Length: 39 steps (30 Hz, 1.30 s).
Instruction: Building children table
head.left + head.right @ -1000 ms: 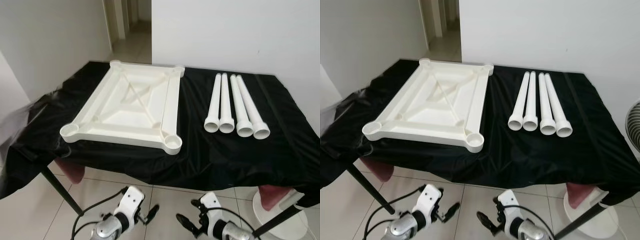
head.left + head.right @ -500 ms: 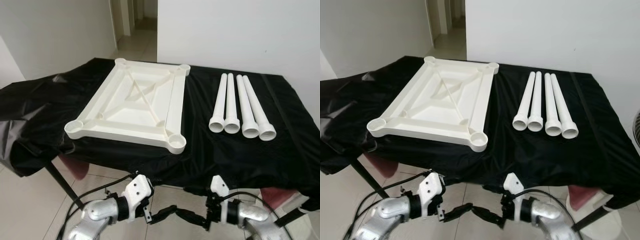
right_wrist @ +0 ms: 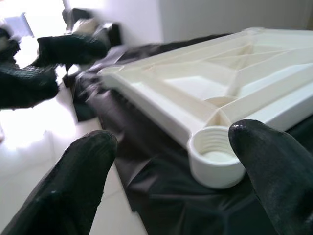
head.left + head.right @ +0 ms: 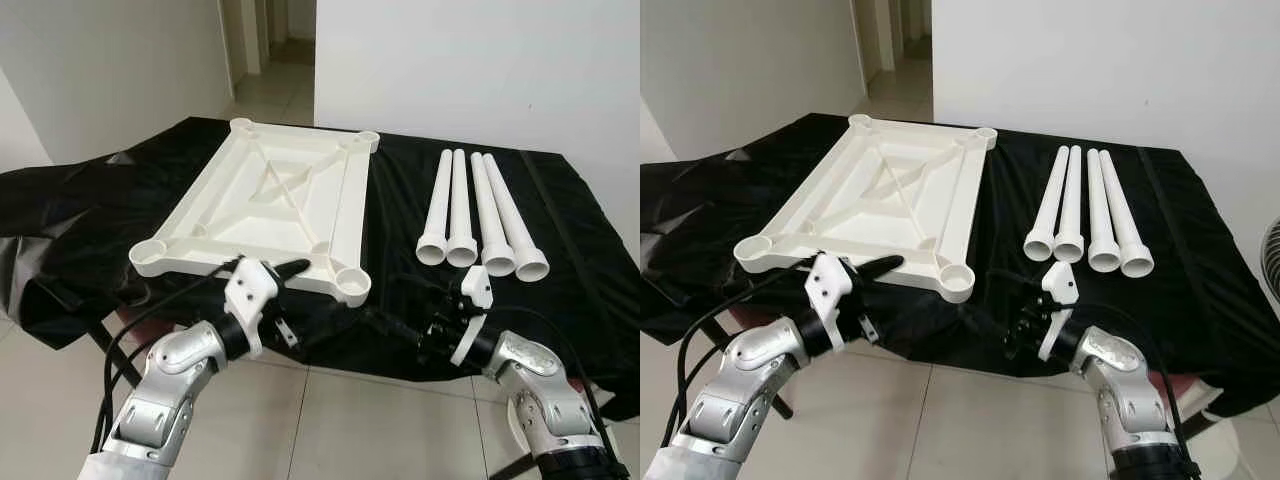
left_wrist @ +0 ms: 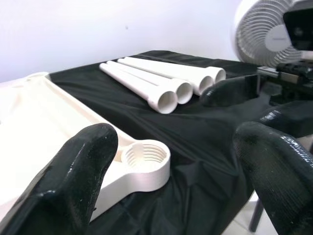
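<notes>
The white tabletop (image 4: 270, 205) lies upside down on the black-covered table (image 4: 560, 300), with a threaded socket (image 4: 352, 282) at its near right corner. Four white legs (image 4: 480, 215) lie side by side to its right, open ends toward me. My left gripper (image 4: 296, 300) hovers open at the table's front edge, just before that corner. My right gripper (image 4: 388, 302) is open a little to the right, pointing left at the same corner. The socket (image 5: 145, 157) shows between the left fingers (image 5: 78, 181), and the socket (image 3: 215, 154) between the right fingers (image 3: 73, 181) as well.
The black cloth hangs over the front edge and bunches at the left (image 4: 60, 250). A white fan (image 4: 1268, 250) stands on the floor at the right. A doorway (image 4: 270, 40) opens behind the table. Tiled floor (image 4: 350, 430) lies below me.
Both arms have risen from below the table to its front edge, and the grippers now point at the tabletop's near right corner. The camera shifted slightly.
</notes>
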Tool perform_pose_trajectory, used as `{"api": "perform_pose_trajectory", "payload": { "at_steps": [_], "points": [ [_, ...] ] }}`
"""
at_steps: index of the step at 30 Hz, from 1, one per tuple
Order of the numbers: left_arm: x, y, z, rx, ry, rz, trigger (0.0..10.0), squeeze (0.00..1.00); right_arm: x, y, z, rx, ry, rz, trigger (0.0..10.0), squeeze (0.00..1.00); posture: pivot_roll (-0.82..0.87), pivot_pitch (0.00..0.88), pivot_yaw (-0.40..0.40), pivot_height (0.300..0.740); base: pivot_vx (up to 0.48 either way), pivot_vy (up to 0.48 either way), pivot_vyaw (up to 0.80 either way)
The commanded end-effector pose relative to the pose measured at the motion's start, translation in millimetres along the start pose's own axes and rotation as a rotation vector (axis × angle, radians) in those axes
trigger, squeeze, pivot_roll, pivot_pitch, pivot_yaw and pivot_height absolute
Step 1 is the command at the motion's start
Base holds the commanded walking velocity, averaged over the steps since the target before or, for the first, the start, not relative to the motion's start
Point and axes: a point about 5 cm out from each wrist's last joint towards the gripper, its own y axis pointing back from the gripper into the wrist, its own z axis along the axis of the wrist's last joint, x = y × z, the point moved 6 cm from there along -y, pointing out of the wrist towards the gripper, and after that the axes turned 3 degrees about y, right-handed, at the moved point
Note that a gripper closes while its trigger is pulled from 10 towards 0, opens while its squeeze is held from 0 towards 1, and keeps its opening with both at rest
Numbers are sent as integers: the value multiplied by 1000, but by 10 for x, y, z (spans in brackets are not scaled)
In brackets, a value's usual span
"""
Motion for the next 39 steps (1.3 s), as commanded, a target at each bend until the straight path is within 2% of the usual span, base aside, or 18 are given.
{"api": "perform_pose_trajectory", "payload": {
  "at_steps": [1,2,3,4,6,7,9,11,17,19,22,24,26,30,33,37,38,39],
  "points": [
    [223,-34,101,-33,9,114,10000,0,-132,-67,82,-46,-35,-106,10000,0,4,4,19,740,0,0,0],
    [223,-34,101,-33,9,114,10000,0,-132,-67,82,-46,-35,-106,10000,0,4,4,19,740,0,0,0],
    [345,-74,154,-54,18,184,10000,0,-208,-133,127,-82,-54,-200,10000,0,-1,4,18,740,0,0,0],
    [345,-74,154,-54,18,184,10000,0,-208,-133,127,-82,-54,-200,10000,0,-1,4,18,740,0,0,0],
    [518,-141,147,-48,12,305,10000,0,-329,-226,163,-125,-86,-372,10000,0,-4,2,21,740,0,0,0],
    [518,-141,147,-48,12,305,10000,0,-329,-226,163,-125,-86,-372,10000,0,-4,2,21,740,0,0,0],
    [621,-181,73,-22,29,389,10000,0,-422,-279,161,-132,-86,-517,10000,0,-12,3,22,740,0,0,0],
    [666,-192,40,-15,50,424,10000,0,-451,-290,153,-126,-77,-562,10000,0,-12,3,22,740,0,0,0],
    [783,-192,-64,-25,155,504,10000,0,-580,-234,134,-87,16,-718,10000,0,-21,21,11,740,0,0,0],
    [869,-157,-199,14,153,555,10000,0,-646,-163,157,-88,47,-789,10000,0,-26,28,5,740,0,0,0],
    [915,-115,-256,36,110,598,10000,0,-677,-91,181,-99,73,-833,10000,0,-27,24,7,740,0,0,0],
    [939,-82,-265,25,134,629,10000,0,-676,-45,176,-105,87,-854,10000,0,-24,16,12,740,0,0,0],
    [982,20,-290,12,124,706,10000,0,-630,46,60,-90,92,-902,10000,0,-11,6,21,740,0,0,0],
    [987,118,-301,4,142,767,10000,0,-529,43,39,-89,122,-899,10000,0,3,0,35,740,0,0,0],
    [961,128,-181,-1,123,754,10000,0,-506,44,172,-120,160,-903,10000,0,10,0,43,740,0,0,0],
    [969,129,-162,-5,108,755,10000,0,-509,53,188,-125,166,-913,10000,0,10,0,43,740,0,0,0],
    [993,174,-175,-34,164,766,10000,0,-515,103,189,-125,172,-936,10000,0,11,0,39,740,0,0,0],
    [1000,193,-191,-41,165,770,10000,0,-517,119,174,-121,168,-943,10000,0,3,0,32,740,0,0,0]
  ]
}}
